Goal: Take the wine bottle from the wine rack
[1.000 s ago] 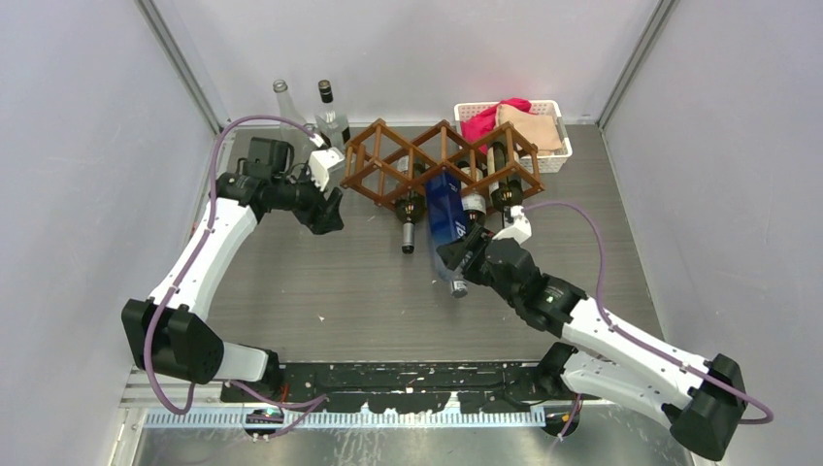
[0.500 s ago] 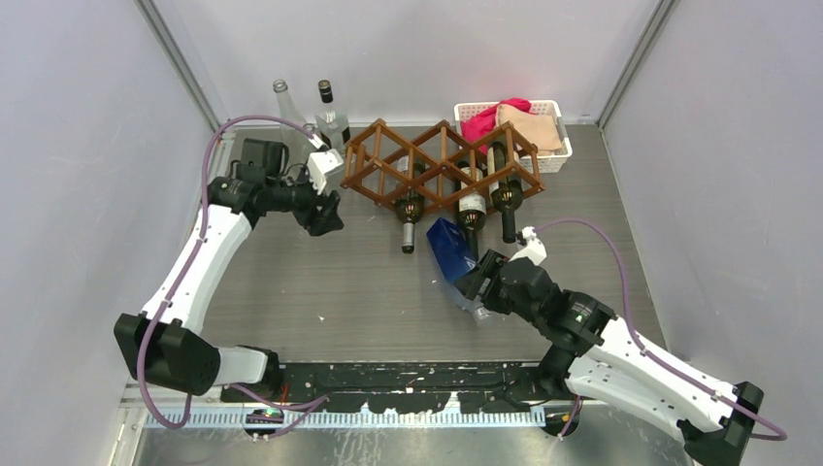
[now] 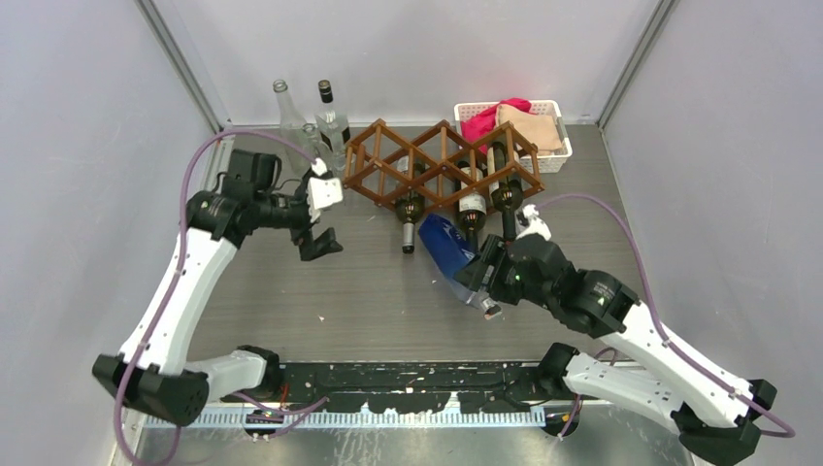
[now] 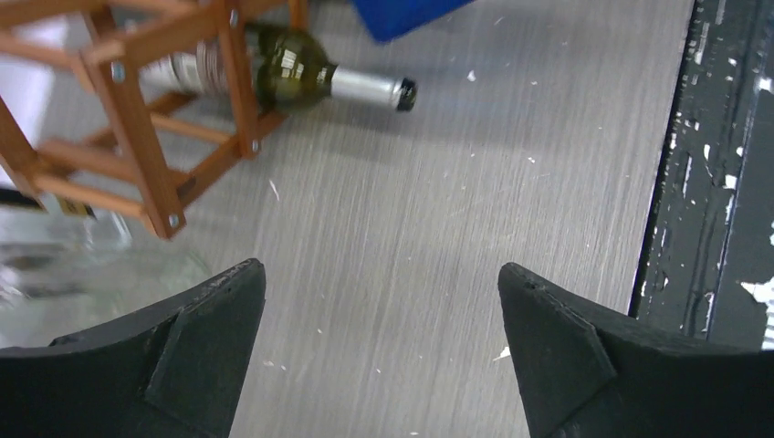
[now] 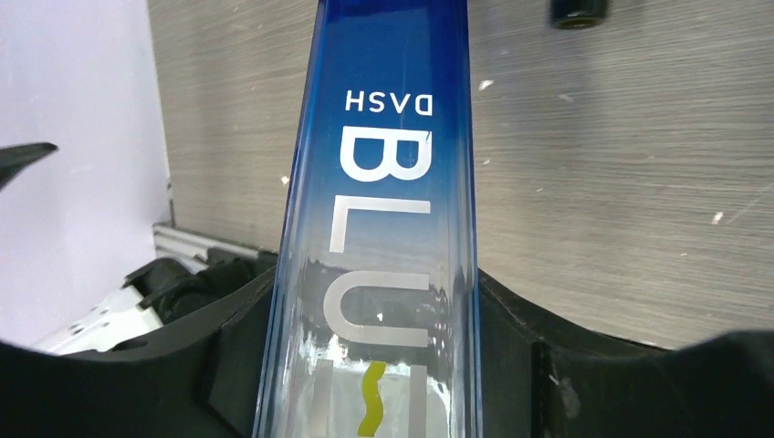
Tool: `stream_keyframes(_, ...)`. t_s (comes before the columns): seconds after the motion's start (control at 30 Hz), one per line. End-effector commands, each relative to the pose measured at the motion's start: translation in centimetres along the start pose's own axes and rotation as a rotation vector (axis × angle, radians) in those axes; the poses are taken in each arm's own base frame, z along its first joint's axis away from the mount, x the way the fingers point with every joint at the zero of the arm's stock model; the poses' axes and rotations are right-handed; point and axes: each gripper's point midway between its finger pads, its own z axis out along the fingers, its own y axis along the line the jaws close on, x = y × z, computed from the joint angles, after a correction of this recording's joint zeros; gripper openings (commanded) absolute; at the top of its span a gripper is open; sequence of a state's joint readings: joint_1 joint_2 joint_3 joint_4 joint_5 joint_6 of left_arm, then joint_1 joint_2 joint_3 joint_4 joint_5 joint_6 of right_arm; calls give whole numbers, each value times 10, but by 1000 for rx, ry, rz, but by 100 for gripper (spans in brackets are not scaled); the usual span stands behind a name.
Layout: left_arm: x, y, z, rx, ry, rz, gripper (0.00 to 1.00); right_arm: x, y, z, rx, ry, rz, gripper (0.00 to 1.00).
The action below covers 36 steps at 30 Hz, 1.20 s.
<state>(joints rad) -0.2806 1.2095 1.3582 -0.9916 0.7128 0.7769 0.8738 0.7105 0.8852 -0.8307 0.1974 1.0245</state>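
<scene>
My right hand [image 3: 482,276] has drawn the blue bottle [image 3: 442,248] clear of the wine rack [image 3: 388,160]. Its base, which sat among the slats ahead of me, is now out over the counter [image 3: 369,291]. My left hand [image 3: 320,243] has backed away from the rack's end and spread its fingers wide.

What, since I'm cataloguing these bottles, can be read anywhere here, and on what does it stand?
"DASH": blue bottle, small letters.
"BLU": same bottle, large letters; more letters cut off.
Labels on bottles in the rack: too small to read.
</scene>
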Motion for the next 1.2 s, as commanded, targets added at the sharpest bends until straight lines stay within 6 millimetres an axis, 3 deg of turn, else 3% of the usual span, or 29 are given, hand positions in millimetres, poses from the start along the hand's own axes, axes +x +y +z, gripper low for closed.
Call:
stream_keyframes(0.0,-47,-36,-28,41,-146,300,98,-40,102,-40,-316,-31,-27,1)
stream_keyframes(0.27,-69,-82,-29,74,-243,580,100,-17,171,-25,-402,167,-143,1)
stream_keyframes(0.57,-48,-123,-16,187,-235,494,100,9,237,1,-485,247,-227,1)
stream_keyframes(0.77,-36,-116,-7,88,-255,435,100,20,262,11,-530,264,-240,1)
stream_keyframes(1.17,-17,-117,6,76,-251,497,100,34,285,18,-593,310,-231,1)
